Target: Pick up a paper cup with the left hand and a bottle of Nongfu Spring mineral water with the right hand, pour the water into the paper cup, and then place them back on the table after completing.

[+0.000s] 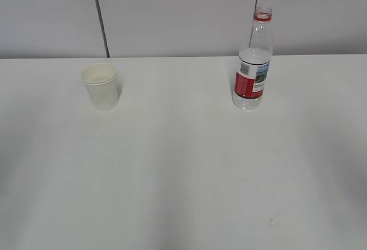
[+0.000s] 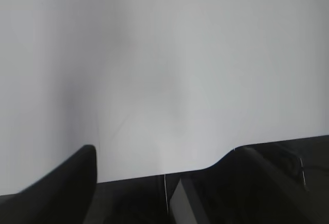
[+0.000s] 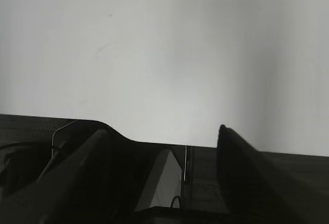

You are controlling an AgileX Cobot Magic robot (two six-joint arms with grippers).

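Note:
A white paper cup (image 1: 101,85) stands upright at the back left of the white table (image 1: 183,170). A clear Nongfu Spring bottle (image 1: 253,61) with a red label and a red neck ring stands upright at the back right, with no cap showing. Clear water (image 1: 255,55) fills it to about the shoulder. Neither arm shows in the exterior view. My left gripper (image 2: 164,183) is open and empty over the table's near edge. My right gripper (image 3: 164,178) is also open and empty over the near edge. Neither wrist view shows the cup or the bottle.
A grey panelled wall (image 1: 172,15) runs behind the table. A small dark scuff mark (image 1: 271,221) lies near the front right of the tabletop. A faint mark (image 3: 103,49) also shows on the table in the right wrist view.

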